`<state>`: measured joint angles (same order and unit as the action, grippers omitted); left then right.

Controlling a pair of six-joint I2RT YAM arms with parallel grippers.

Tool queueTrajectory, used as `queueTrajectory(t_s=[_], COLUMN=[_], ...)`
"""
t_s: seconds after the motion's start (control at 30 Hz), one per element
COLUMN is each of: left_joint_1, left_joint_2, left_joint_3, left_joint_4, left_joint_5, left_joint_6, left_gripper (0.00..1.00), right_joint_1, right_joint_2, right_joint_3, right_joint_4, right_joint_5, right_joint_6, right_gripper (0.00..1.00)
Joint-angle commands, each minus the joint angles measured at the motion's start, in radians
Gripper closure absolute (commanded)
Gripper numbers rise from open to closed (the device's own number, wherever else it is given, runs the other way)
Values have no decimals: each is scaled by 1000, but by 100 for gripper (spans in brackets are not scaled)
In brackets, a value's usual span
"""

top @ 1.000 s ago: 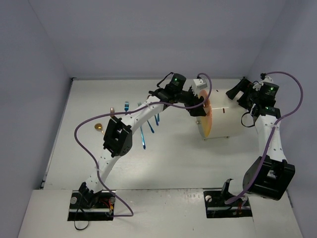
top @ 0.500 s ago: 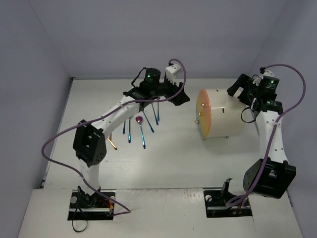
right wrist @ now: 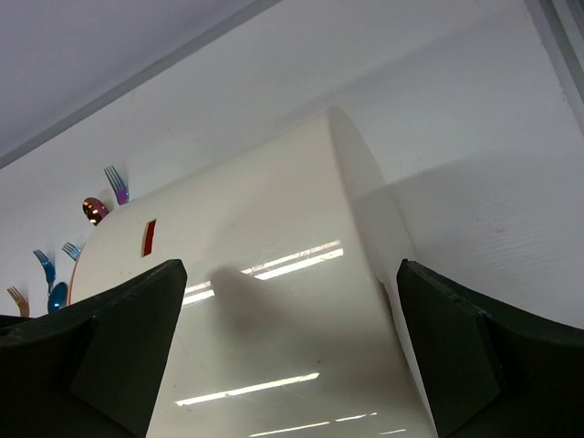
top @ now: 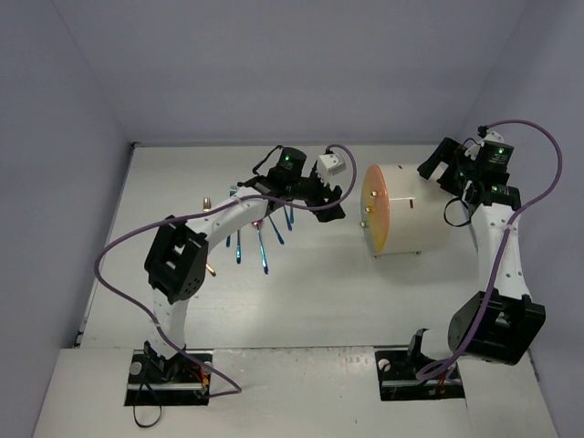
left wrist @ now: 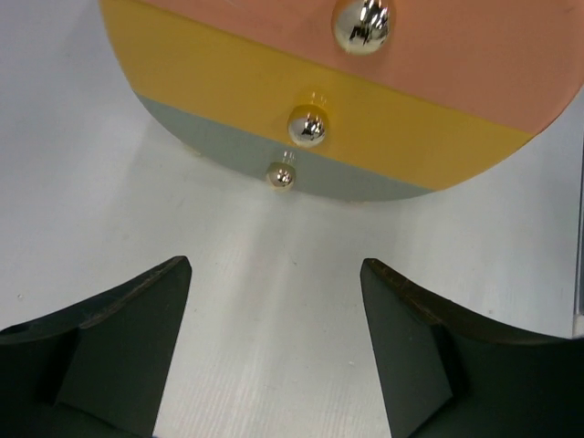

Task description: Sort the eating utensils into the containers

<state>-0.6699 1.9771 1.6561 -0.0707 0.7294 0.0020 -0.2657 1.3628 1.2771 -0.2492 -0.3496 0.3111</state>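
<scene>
One white cabinet [top: 415,219] sits on the counter [top: 319,301]. Its round front has three drawers [left wrist: 210,78], salmon, yellow and grey, with three gold knobs [left wrist: 307,126], one apiece. Beyond it, six utensils [right wrist: 43,263] show: four forks [right wrist: 116,181] and two spoons [right wrist: 91,210].

White table [top: 319,292], pale grey walls [top: 301,64]

glossy smooth white cabinet shell [right wrist: 274,301]; mirror-bright gold metal knobs [left wrist: 307,126]; matt white table [left wrist: 100,192]; matt black jaws.
</scene>
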Motion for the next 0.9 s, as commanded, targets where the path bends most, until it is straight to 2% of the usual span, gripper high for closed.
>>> queueTrajectory(t_s=[0.0, 0.27, 0.5, 0.87], left_joint_1=[-13, -52, -82, -97], left_joint_2=[41, 110, 185, 251], left_joint_3=[103, 149, 260, 325], left_joint_4=[54, 144, 153, 152], left_joint_5=[63, 56, 53, 53], left_joint_6=[87, 119, 127, 134], left_gripper=[32, 35, 36, 46], right_joint_1=[6, 5, 6, 10], right_joint_2=[-41, -59, -58, -59], right_joint_3=[-34, -93, -104, -119], right_joint_4=[35, 38, 38, 39], right_joint_5=[-27, -26, -32, -29], right_joint_6=[50, 103, 116, 124], right_gripper=[2, 2, 2, 2])
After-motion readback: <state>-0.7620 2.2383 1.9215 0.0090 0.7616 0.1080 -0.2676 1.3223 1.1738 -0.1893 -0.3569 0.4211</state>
